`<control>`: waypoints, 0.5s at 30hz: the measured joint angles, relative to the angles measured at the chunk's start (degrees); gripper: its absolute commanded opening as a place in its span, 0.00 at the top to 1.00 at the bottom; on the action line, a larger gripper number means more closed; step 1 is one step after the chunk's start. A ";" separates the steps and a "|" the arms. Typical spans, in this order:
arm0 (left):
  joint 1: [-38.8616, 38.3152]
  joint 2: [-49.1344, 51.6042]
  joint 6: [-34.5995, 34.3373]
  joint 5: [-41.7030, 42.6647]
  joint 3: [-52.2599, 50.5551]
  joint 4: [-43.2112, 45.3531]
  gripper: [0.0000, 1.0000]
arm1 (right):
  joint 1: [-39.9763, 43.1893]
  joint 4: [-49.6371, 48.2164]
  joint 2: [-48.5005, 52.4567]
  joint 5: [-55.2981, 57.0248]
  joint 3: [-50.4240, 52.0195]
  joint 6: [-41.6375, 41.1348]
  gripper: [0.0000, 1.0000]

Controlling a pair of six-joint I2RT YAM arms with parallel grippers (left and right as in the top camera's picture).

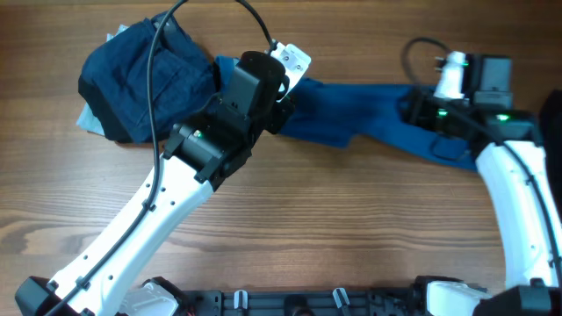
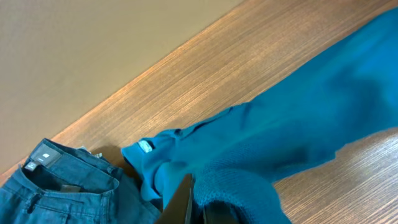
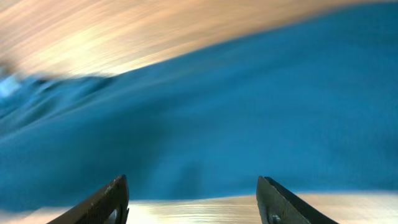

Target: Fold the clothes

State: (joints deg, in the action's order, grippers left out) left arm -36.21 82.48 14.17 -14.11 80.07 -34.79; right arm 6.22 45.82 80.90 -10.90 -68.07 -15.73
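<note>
The clothes: a cobalt-blue shirt (image 1: 351, 114) lies stretched in a long band across the far half of the table. My left gripper (image 1: 283, 104) is shut on its bunched left end; in the left wrist view the fingers (image 2: 180, 202) pinch a fold of the knit fabric (image 2: 298, 124). Short of the shirt's right end my right gripper (image 1: 417, 114) is moving, open. Its wrist view shows both fingers spread over bare wood at the cloth's edge (image 3: 217, 112), with nothing between them (image 3: 193, 186). A dark denim garment (image 1: 140, 75) lies heaped at the far left.
The denim heap (image 2: 56, 186) touches the shirt's left end, and a pale blue cloth (image 1: 88, 118) peeks out beneath it. The wooden table (image 1: 351, 211) runs bare toward the near edge. Cables loop above both wrists.
</note>
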 measured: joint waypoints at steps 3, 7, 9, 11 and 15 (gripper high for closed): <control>0.00 0.00 0.00 -0.24 0.00 0.04 0.96 | 7.39 3.43 4.44 1.86 0.55 -1.88 0.34; 0.00 0.00 0.00 -0.57 -0.02 0.31 0.96 | 13.25 7.39 12.63 2.38 1.42 -2.71 0.34; 0.00 0.00 0.00 -0.66 -0.02 0.28 0.96 | 15.39 7.93 15.56 2.38 1.57 -2.71 0.32; 0.00 0.00 0.00 -0.66 -0.02 0.31 0.96 | 18.62 8.39 18.16 2.38 1.62 -2.80 0.30; 0.00 0.00 0.00 -0.66 0.00 0.31 0.96 | 25.75 7.93 21.70 2.40 1.66 -3.34 0.25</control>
State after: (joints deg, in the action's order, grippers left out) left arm -36.21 82.48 14.17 -14.76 80.07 -34.48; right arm 31.97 53.76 102.61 -8.49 -66.41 -19.07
